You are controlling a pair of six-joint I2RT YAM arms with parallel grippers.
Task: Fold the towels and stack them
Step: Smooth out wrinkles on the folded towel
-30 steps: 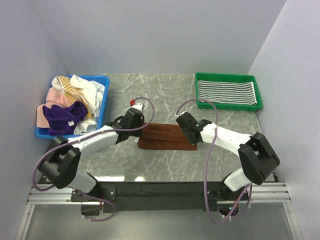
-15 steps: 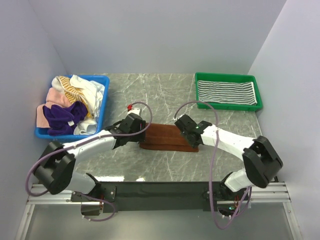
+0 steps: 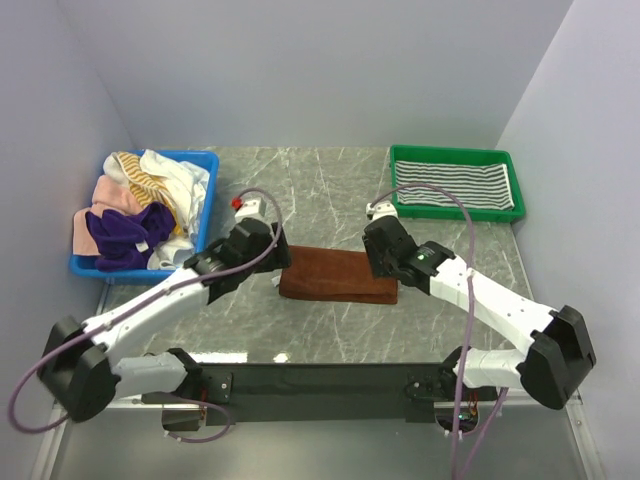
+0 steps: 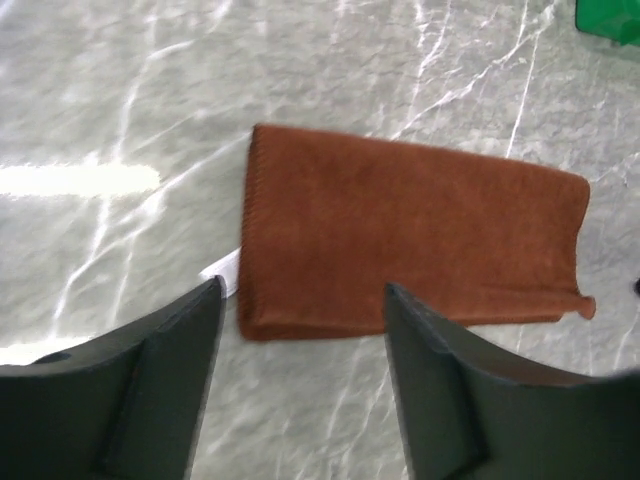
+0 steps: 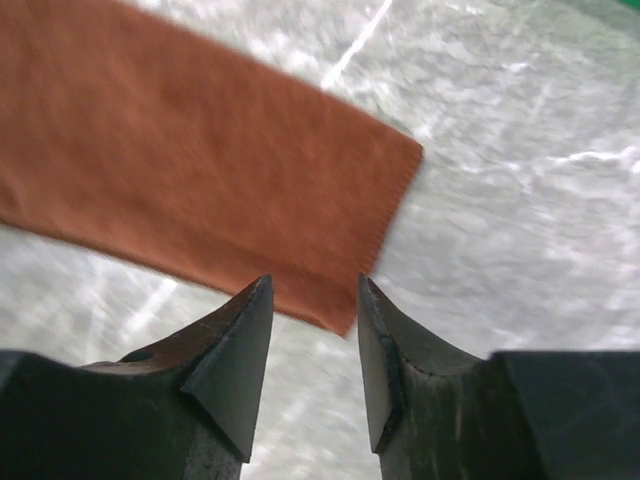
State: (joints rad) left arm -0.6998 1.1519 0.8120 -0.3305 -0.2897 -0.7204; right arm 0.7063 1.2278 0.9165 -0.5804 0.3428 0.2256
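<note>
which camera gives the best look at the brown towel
The left wrist view: the brown towel lies folded flat, large and nearly whole, with its edges clear. The top external view shows the brown towel only small, and the right wrist view crops the brown towel to one end.

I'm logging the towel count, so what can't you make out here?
Top view: heaped towels in the blue bin overlap; number unclear.
Top view: the striped towel covers the floor of the green tray.
Left wrist: white tag mostly hidden under the brown towel.
Right wrist: brown towel's left end cut off by the frame edge.
</note>
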